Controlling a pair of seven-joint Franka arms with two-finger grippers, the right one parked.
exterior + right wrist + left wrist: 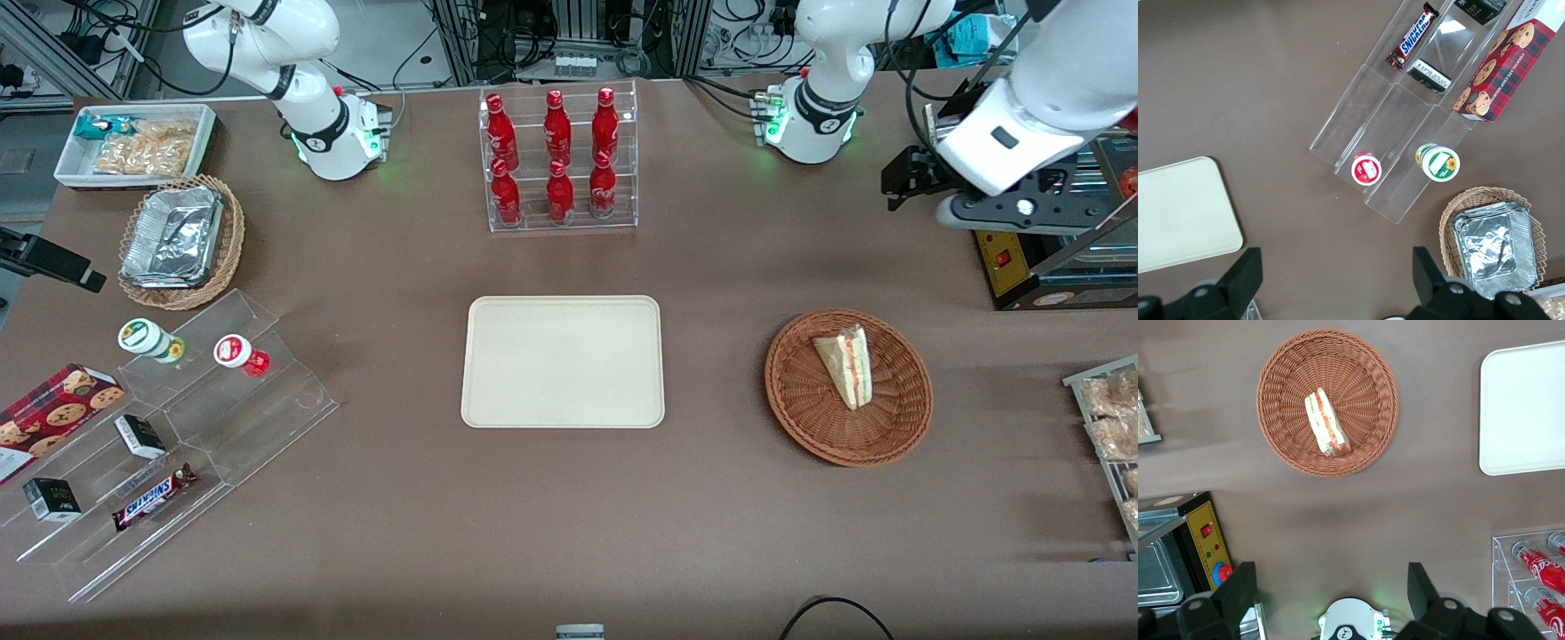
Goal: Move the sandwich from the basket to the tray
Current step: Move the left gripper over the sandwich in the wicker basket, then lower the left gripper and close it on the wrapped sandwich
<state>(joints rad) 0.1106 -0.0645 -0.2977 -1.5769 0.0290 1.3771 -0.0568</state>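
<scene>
The sandwich (846, 364), a pale wedge with red and green filling, lies in the round reddish-brown basket (800, 391) toward the working arm's end of the table. The cream tray (562, 360) lies flat at the table's middle and holds nothing. My left gripper (902, 182) hangs high above the table, farther from the front camera than the basket, open and empty. The left wrist view looks down on the sandwich (1327, 422), the basket (1281, 367) and a part of the tray (1525, 413). The gripper (1330, 590) has its black fingers (1238, 593) spread wide, well apart from the basket.
A clear rack of red cola bottles (558, 160) stands farther from the camera than the tray. A small oven with a yellow panel (1005, 262) sits under the gripper. A wire rack of snacks (1111, 427) is at the working arm's end. A stepped acrylic display (178, 427) and a tan basket with a foil container (178, 240) are at the parked arm's end.
</scene>
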